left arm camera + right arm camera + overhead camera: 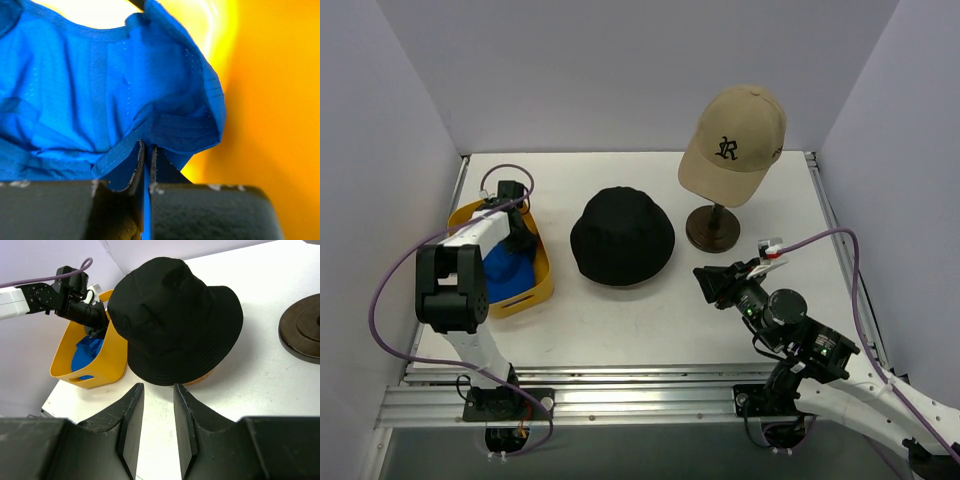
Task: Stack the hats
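The bright blue baseball cap [502,270] lies in the yellow tray [542,272] at the left. My left gripper [520,236] reaches into the tray and is shut on the cap's fabric [100,90], which is pinched between the fingertips [134,167]. The black bucket hat [622,236] sits at the table's middle, also seen in the right wrist view [175,315]. The tan baseball cap [735,140] with a dark logo rests on a wooden stand [713,228]. My right gripper [715,283] is open and empty, just right of and nearer than the black hat. The dark red bucket hat is hidden.
The yellow tray shows in the right wrist view [105,362] close against the black hat's left side. The stand's round dark base [302,327] is at the right. Something tan peeks from under the black hat's brim [202,378]. Grey walls enclose the table.
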`<state>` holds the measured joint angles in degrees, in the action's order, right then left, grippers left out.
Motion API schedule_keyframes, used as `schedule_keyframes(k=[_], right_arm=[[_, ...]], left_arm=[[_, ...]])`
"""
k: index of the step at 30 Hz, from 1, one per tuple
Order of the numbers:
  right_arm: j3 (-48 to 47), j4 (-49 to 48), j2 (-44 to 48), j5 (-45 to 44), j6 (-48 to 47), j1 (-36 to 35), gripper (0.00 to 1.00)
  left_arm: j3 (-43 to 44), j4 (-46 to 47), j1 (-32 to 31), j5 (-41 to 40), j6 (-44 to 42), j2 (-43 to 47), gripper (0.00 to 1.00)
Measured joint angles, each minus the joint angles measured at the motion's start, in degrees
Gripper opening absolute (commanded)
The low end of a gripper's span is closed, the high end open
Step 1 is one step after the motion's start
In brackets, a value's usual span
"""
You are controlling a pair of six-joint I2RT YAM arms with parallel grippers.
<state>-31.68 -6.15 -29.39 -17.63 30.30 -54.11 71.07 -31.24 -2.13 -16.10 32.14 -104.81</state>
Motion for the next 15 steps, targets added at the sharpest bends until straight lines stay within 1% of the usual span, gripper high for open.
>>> schedule_keyframes(k=[4,8,11,15], right_arm=[[0.00,0.02,0.00,-0.11,0.00,0.00,0.26],[-0.04,0.04,-0.11,-0.13,-0.09,0.00,0.27],[-0.48,0.17,-0.68,-0.11,-0.31,0.00,0.27],[-2.29,0.28,-2.32,0.33,-0.76,-0.20,0.29]], left_arm=[[0.48,-2.01,0.04,-0.68,0.20,2.36,0.02],[2.56,-5.27,0.07,-1.38,0.20,7.52,0.02],[4.74,-7.26,0.26,-1.44,0.11,13.46,0.02],[5.75,-8.66,0.37,-0.11,-0.92,24.04,0.02]])
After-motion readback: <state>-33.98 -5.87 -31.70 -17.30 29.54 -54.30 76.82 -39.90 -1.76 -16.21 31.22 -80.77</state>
